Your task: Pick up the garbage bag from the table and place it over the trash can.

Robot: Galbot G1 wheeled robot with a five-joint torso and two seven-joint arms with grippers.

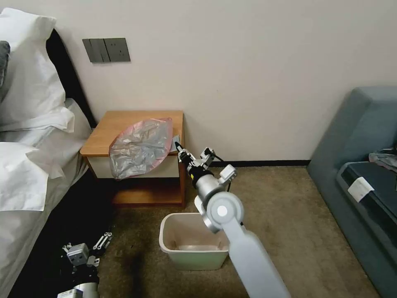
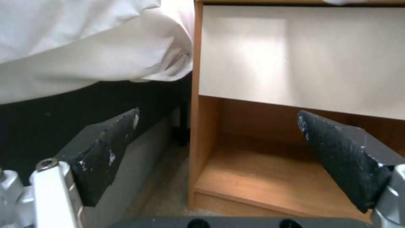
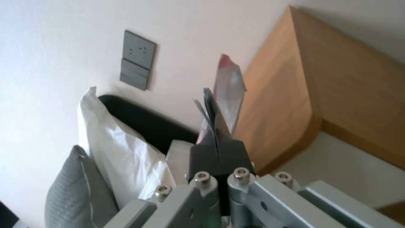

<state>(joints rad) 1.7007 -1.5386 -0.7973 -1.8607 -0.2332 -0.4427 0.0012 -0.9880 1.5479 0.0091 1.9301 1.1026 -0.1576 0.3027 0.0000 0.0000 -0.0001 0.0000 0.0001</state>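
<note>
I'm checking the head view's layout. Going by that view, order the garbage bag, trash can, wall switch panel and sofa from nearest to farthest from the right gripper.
1. Garbage bag: pinched in the right gripper at the table's edge.
2. Trash can: on the carpet below the gripper.
3. Wall switch panel: up on the wall.
4. Sofa: on the robot's right.

Garbage bag (image 1: 140,147): translucent grey, pinkish-red rim. Tabletop (image 1: 111,124): orange-brown wood; drawer front (image 2: 303,60) white. Trash can (image 1: 192,250): cream-beige. Carpet (image 1: 289,215): olive-brown. Sofa (image 1: 355,136): grey-blue. Wall plate (image 1: 106,50): dark grey. Pillows (image 1: 29,74): white.
</note>
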